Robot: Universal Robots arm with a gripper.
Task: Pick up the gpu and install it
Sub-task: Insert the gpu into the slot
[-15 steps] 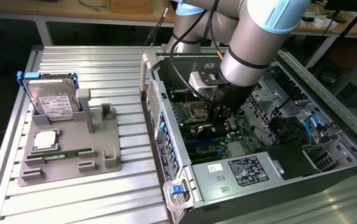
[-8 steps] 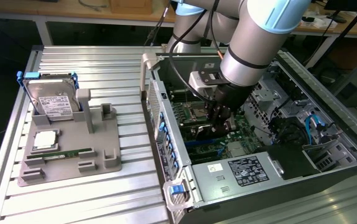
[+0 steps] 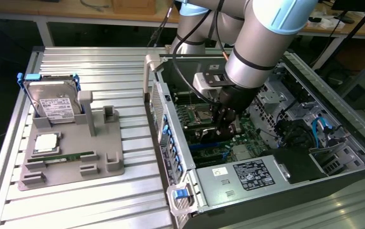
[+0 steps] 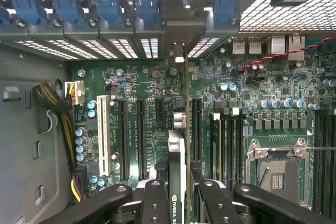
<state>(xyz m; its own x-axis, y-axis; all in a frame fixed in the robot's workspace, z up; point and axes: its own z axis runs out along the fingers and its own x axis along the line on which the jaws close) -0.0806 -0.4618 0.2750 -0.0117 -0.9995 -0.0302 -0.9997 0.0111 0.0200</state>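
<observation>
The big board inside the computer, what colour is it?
The board is green; the wrist view shows it best.

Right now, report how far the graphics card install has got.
Done: the graphics card is off the tray and inside the computer case. In hand: the gripper is shut on it, holding it edge-down over the motherboard slots. Left: letting go; whether the card is fully seated cannot be told.

gpu (image 4: 176, 171) bracket (image 4: 176, 30) dull metal; table (image 3: 74, 202) ribbed aluminium; holder (image 3: 74, 168) matt plastic
</observation>
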